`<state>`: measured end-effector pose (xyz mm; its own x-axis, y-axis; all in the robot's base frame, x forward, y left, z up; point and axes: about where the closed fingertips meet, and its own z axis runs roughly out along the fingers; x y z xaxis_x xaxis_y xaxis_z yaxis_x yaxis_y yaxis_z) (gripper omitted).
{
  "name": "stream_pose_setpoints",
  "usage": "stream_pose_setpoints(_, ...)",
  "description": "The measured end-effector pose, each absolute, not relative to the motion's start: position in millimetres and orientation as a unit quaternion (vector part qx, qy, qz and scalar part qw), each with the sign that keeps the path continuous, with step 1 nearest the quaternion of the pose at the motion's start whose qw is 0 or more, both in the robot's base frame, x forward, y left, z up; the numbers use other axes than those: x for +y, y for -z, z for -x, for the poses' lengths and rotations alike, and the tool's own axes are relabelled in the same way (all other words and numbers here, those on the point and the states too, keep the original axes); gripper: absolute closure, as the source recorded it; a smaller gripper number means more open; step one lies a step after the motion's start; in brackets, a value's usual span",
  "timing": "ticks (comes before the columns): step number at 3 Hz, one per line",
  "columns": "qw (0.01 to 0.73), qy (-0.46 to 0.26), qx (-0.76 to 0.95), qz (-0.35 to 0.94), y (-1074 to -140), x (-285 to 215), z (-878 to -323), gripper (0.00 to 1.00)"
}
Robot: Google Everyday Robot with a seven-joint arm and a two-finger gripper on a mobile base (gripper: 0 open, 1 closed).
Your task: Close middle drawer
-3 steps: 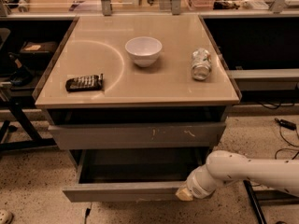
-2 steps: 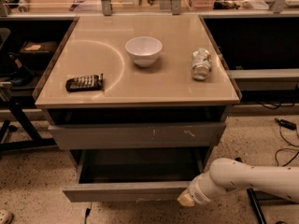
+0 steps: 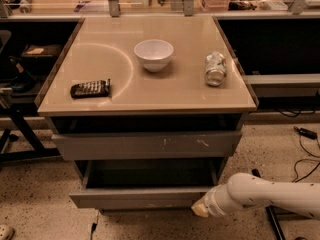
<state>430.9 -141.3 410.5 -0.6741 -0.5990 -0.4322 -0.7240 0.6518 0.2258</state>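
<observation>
Pale gripper (image 3: 201, 210), grip state unreadable, dips lower at right end of plain grey wood-grain middle drawer (image 3: 140, 198); drawer pushed in a little, still open.

Robotics lab: cable-strewn floor (image 3: 40, 199), cluttered benches (image 3: 280, 80), the tool (image 3: 200, 210) low by the cabinet (image 3: 165, 91).

One bowl (image 3: 153, 54), one can (image 3: 215, 68), one remote (image 3: 90, 88), two drawers (image 3: 145, 145) — one gripper (image 3: 201, 210) at middle drawer (image 3: 135, 198)

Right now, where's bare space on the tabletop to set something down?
Bare: front strip between remote and can, in front of the bowl; also the back-left corner of the tabletop. Crowded: right edge by the can. Gripper sits low at the open middle drawer, right front corner.
</observation>
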Motion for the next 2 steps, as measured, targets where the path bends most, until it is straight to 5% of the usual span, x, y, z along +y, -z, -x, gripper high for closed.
stream_pose_setpoints(2, 0.218, -0.17, 0.893, 0.355, -419.8, -154.5, -471.7, 1.0)
